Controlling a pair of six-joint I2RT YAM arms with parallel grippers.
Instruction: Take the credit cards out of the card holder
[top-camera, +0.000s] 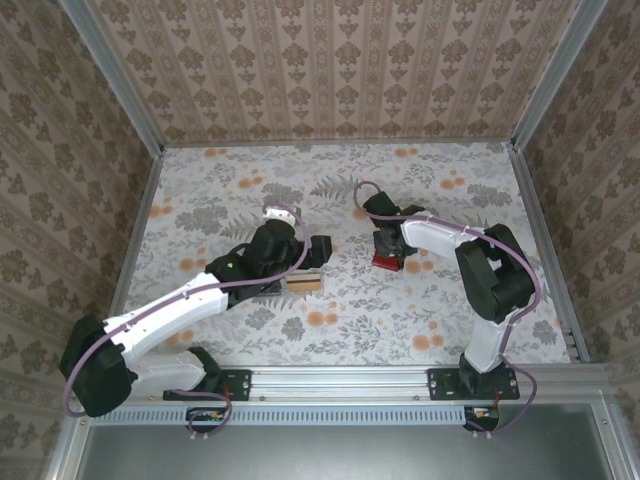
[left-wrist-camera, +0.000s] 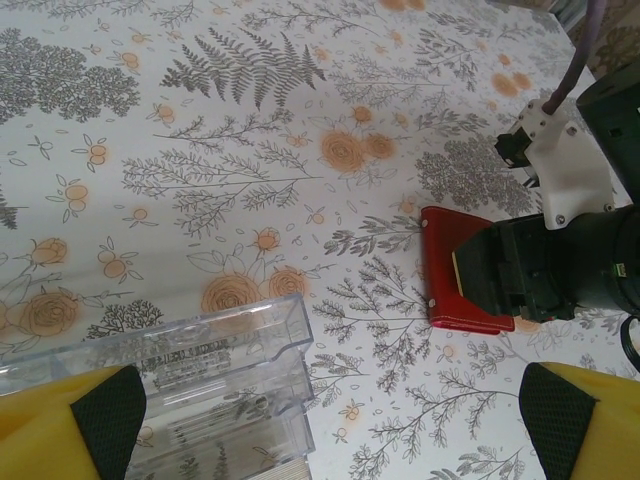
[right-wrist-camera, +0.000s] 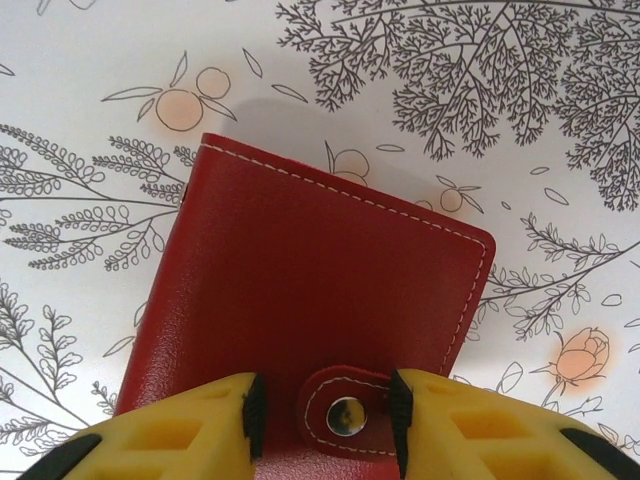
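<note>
We see the card holder (right-wrist-camera: 310, 300) as a red leather wallet with pale stitching along its edges. It lies flat and shut on the flowered surface (top-camera: 400, 330). A rounded strap with a metal snap (right-wrist-camera: 345, 416) folds over its right edge. We cannot make out the credit cards themselves.

The right gripper (right-wrist-camera: 325, 415) stands partly open at the bottom of the right wrist frame. Its yellow fingers (right-wrist-camera: 180, 435) flank the strap, and a little red shows between the left pad and the strap.

From above, the holder (top-camera: 387, 262) lies just right of centre, with bare surface on every side and the wallpapered walls (top-camera: 330, 70) well apart.

The left gripper (left-wrist-camera: 330, 400) is spread wide, its fingers in the two bottom corners of its frame. A clear plastic box (left-wrist-camera: 210, 385) sits beside its left finger. From above the box (top-camera: 305, 282) shows something tan inside, which we cannot identify.
</note>
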